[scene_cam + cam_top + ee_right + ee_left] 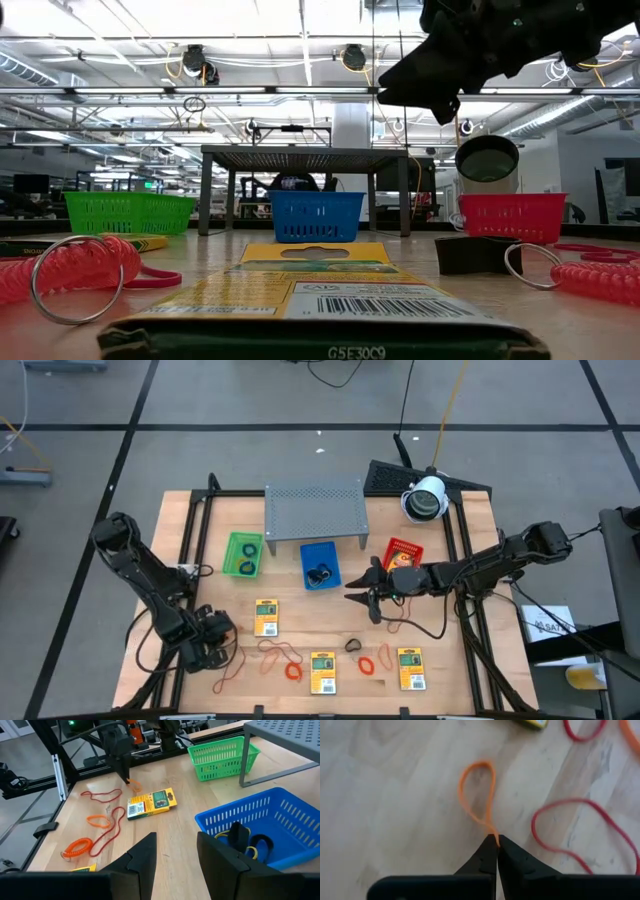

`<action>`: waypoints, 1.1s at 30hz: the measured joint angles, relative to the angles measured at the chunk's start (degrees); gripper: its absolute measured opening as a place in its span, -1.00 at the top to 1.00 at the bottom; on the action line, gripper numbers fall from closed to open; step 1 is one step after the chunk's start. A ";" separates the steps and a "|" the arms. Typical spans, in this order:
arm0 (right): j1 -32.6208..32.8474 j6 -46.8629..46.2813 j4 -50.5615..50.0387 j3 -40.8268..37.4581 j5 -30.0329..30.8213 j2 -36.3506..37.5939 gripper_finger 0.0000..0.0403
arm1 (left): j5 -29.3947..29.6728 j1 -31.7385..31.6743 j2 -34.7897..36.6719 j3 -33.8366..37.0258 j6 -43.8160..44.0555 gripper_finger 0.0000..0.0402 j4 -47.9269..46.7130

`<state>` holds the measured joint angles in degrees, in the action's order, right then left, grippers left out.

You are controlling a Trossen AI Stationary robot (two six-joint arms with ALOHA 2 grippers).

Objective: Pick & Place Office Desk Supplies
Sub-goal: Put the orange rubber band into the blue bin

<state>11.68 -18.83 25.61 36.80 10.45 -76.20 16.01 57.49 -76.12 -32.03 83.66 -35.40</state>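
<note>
Orange band pinched at the tabletop's left

Left gripper (497, 839) is clamped on one end of an orange rubber-band loop (479, 795), which rests on the wooden tabletop (395, 795) near a yellow packet (152, 803). Right gripper (176, 847) hovers beside the blue tray (280, 815), fingers apart and holding nothing.

My left arm folds back from its base at the table's left edge, wrist bent down near the front-left corner; left pincer (222, 643) points at the table top, fingertips (492, 841) pressed together (a thin orange loop is pinched between the tips). My right arm reaches in from the right edge, nearly level, held above the table; right pincer (362, 592) faces toward the centre, fingers (145, 852) parted, nothing between them.
</note>
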 joint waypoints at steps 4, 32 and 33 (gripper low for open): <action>0.00 0.55 1.41 0.00 -0.01 0.00 0.36 | 0.69 -2.92 0.02 -0.02 -0.40 0.98 0.13; 0.07 7.55 10.67 0.00 -0.23 0.00 0.36 | 9.13 -26.40 0.07 -0.09 -50.20 0.99 47.56; 0.17 7.54 10.92 0.00 -0.23 0.00 0.36 | 9.12 -27.52 0.07 -0.09 -52.22 0.99 49.40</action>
<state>11.85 -11.29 36.53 36.80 10.22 -76.20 25.13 29.97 -76.05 -32.12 31.44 14.00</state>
